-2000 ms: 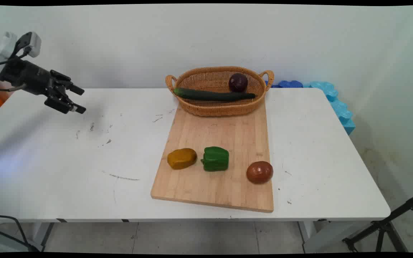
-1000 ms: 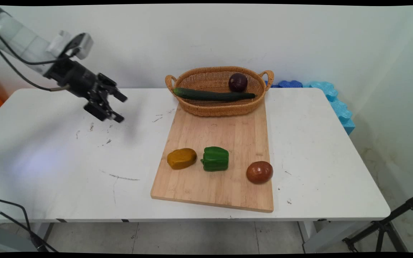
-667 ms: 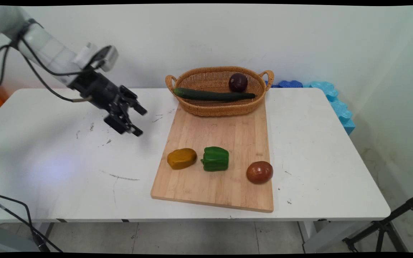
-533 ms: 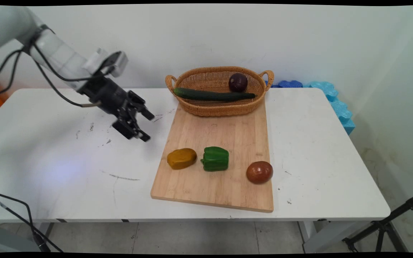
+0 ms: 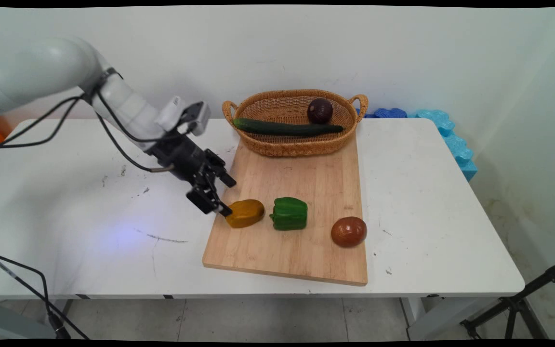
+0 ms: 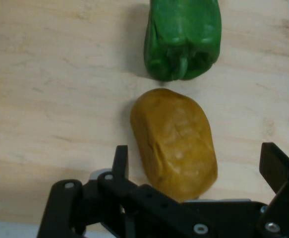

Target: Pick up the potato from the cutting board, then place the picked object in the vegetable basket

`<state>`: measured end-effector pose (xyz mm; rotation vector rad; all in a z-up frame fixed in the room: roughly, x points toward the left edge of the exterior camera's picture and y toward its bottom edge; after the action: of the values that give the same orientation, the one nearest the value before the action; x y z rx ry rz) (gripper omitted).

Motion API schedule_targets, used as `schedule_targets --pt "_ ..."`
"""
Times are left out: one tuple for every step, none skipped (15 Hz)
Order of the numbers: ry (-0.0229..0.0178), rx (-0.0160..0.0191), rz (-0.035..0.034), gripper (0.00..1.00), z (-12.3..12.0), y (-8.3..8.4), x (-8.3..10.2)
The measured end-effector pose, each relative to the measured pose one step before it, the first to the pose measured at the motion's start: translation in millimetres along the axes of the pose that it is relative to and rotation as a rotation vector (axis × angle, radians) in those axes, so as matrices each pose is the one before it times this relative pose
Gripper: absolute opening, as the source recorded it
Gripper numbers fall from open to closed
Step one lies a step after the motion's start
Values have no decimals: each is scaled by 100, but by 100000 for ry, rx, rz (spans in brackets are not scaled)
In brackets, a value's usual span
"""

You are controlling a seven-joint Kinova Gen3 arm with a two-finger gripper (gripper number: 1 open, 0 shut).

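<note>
Swinging right across table (image 5: 89, 231) since 2 s ago, gripper (image 5: 227, 196) now hovering at yellow-brown potato (image 5: 244, 212), fingers spread wide either side. Potato sitting on cutting board (image 5: 301, 178) beside green pepper (image 5: 289, 213).

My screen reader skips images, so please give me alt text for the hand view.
The open gripper hangs over a yellow-brown potato lying between its fingers on a wooden cutting board. A green bell pepper lies just beyond the potato.
</note>
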<state>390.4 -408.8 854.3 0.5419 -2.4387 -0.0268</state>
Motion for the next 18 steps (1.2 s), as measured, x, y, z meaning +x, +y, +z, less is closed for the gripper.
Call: schedule_targets --pt "-110 47 -37 100 450 -16 47" --pt "-145 254 6 100 873 -54 98" --pt "-176 272 95 100 689 -58 66" --pt "-239 374 195 100 756 -65 57" --pt "-226 368 191 100 626 -53 20" --pt "-125 212 127 100 328 -30 11" --pt "-148 230 122 100 338 -26 3" --pt "-197 333 205 100 464 -25 -5" --pt "-183 339 245 0 397 -17 -17" --pt "-226 374 378 0 446 -9 -23" --pt "-164 239 336 0 280 -2 -30" --pt "-73 118 309 0 137 1 -7" --pt "-155 118 519 0 179 2 -20" --pt "-132 104 565 0 113 -10 -5" --pt "-150 186 649 0 27 2 -53" --pt "-115 54 646 0 6 -43 58" --pt "-55 108 414 0 -62 -37 32" --pt "-72 185 611 0 -113 -73 74"
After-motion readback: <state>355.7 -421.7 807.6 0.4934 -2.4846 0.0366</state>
